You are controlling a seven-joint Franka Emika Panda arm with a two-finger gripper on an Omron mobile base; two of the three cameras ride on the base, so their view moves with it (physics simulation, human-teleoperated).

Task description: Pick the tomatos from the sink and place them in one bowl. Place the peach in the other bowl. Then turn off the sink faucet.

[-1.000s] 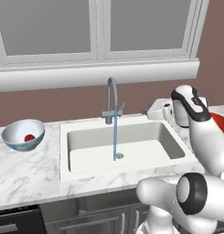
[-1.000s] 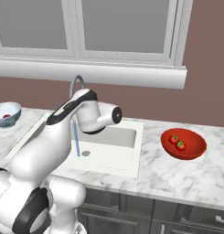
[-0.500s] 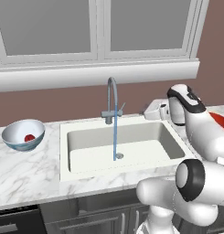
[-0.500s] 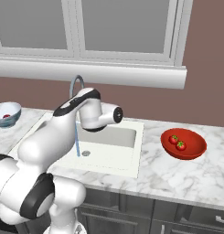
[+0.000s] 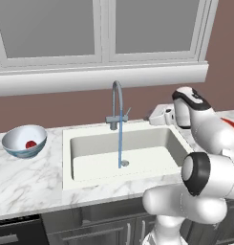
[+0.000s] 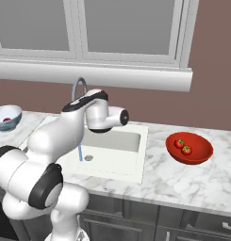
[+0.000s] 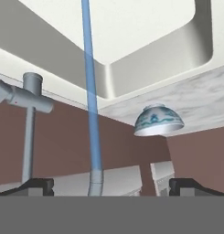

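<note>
The gripper hangs with its fingers spread wide and empty, the running tap just ahead and the pale blue bowl well beyond it.

Arm raised, elbow bent, wrist level; pincer empty, fingers spread wide.

Glossy red bowl, marble counter

A white marble counter is being spanned beneath a wide white-framed window. Below the counter, dark grey cabinet fronts are being shown; between counter and window, a brown wall.
</note>
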